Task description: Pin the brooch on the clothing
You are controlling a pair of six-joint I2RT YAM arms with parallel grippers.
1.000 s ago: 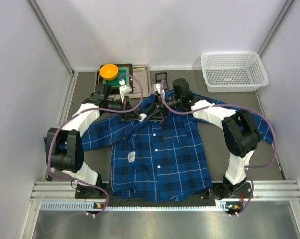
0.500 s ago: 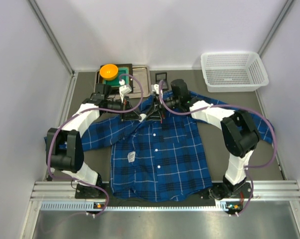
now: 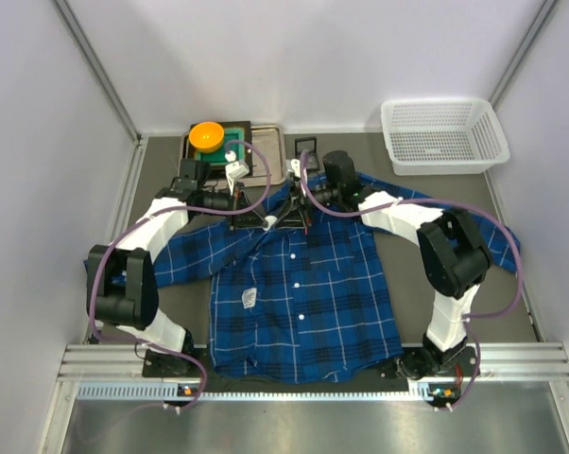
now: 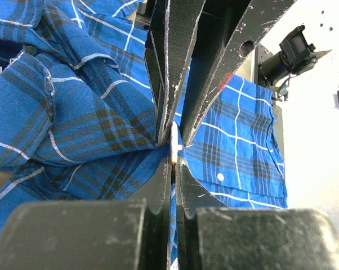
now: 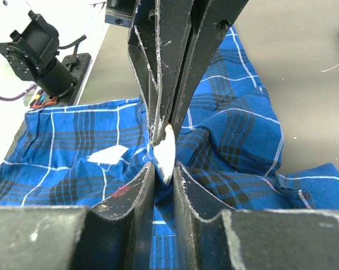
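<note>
The blue plaid shirt (image 3: pixel 308 288) lies flat on the table, collar at the far end. Both grippers meet tip to tip at the collar. My left gripper (image 3: pixel 265 223) is shut on the brooch's edge. My right gripper (image 3: pixel 293 214) is closing on the brooch (image 5: pixel 166 153), a small pale disc seen edge-on. The brooch also shows as a thin pale sliver in the left wrist view (image 4: pixel 173 147) and as a small pale spot in the top view (image 3: pixel 271 223). The collar fabric (image 5: pixel 226 140) is bunched around both sets of fingers.
A metal tray (image 3: pixel 268 151) stands behind the collar, with an orange round dish (image 3: pixel 207 134) on a green block at its left end. A small black frame (image 3: pixel 305 145) lies beside the tray. A white mesh basket (image 3: pixel 443 133) stands at the back right.
My right gripper has moved slightly left towards the left gripper at the collar. The left gripper has hardly moved.
</note>
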